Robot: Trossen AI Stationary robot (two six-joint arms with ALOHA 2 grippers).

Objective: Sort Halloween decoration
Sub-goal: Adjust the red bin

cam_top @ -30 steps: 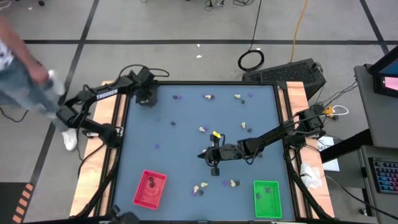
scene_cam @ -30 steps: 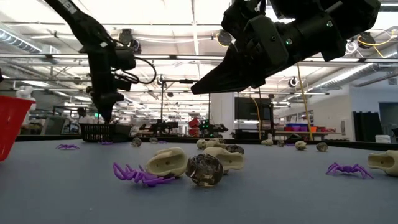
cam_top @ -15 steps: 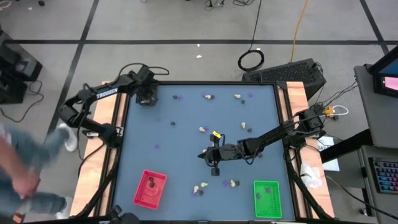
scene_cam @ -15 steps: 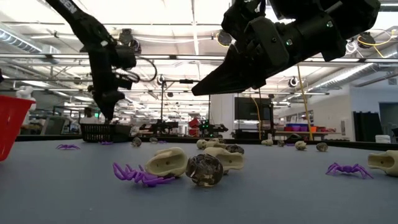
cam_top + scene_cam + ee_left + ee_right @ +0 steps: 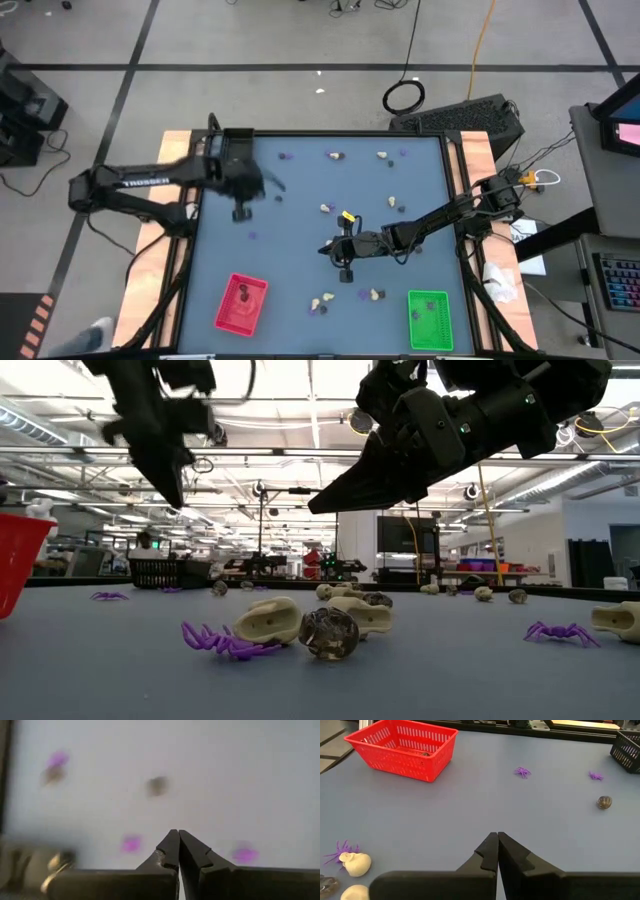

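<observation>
The Halloween decoration lies scattered on the grey table: cream-white skull lumps [image 5: 266, 622], a dark lump [image 5: 330, 633] and flat purple spiders [image 5: 215, 641]. In the high view there are cream lumps [image 5: 327, 208] near the middle and a small cluster [image 5: 320, 303] by the near edge. My left gripper [image 5: 241, 212] hangs shut and empty above the table's left half, with purple bits [image 5: 131, 843] and a dark lump [image 5: 158, 785] below it. My right gripper [image 5: 325, 248] is shut and empty, held above the table's middle [image 5: 497, 840].
A red tray [image 5: 241, 303] stands near the near-left corner and a green tray [image 5: 430, 319] near the near-right corner. A black tray [image 5: 160, 572] sits at the far left. More trinkets [image 5: 382, 155] lie along the far edge. Open table surface [image 5: 290, 260] lies between the grippers.
My left arm has swung quickly away from the black tray at the far-left corner, toward the near edge and the table's middle, and its gripper has risen; it has shut. A person walking left of the table has gone almost out of view. My right arm has kept still.
</observation>
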